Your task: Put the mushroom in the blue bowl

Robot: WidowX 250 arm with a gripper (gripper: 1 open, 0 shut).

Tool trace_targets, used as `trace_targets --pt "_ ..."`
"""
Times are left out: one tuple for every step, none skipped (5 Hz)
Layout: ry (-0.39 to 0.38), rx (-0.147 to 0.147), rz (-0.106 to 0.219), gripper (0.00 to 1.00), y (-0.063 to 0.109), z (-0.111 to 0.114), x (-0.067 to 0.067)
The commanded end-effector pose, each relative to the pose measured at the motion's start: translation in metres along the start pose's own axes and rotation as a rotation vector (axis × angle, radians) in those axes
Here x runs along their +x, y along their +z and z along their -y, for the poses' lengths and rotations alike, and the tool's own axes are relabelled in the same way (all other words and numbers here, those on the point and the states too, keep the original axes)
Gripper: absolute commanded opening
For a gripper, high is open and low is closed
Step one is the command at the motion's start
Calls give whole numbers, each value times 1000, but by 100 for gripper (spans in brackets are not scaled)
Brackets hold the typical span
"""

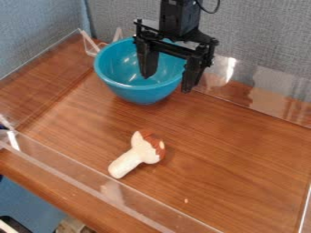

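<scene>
Near 6 o'clock on the wooden table point(237, 159), close to its front edge, lies the mushroom point(137, 154), on its side. Its pale stem points to 7 o'clock and its brown and white cap to 1 o'clock. It touches neither the bowl nor the gripper.

Beyond it, toward 11 o'clock, the blue bowl point(122, 75) sits upright on the table. Part of it is hidden behind the 1 gripper point(168, 80), which hangs down from the top of the view, in front of and over the bowl's right side as seen here.

As for progress, 0 of the 2 main parts look done: the mushroom is neither picked up nor in the bowl. Both the grasp and the drop are left, and the bowl needs no preparing that I can see.

The 2 jaws stand wide apart, with nothing between them that I can make out as held. From them, the mushroom lies toward 6 o'clock and lower, well clear, so the arm probably needs to come forward and down before closing.
</scene>
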State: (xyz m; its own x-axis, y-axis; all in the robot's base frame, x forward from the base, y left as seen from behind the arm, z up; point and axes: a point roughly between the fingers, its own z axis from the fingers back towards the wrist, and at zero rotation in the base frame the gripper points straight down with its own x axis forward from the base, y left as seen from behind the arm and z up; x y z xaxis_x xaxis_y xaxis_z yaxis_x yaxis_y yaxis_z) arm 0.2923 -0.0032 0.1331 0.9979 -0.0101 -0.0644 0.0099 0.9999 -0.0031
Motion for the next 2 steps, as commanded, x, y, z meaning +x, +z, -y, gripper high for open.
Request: trace_targets --pt "-168 14 -45 100 -23 -1 -18" --pt "-323 32 -83 100 -48 -3 -42"
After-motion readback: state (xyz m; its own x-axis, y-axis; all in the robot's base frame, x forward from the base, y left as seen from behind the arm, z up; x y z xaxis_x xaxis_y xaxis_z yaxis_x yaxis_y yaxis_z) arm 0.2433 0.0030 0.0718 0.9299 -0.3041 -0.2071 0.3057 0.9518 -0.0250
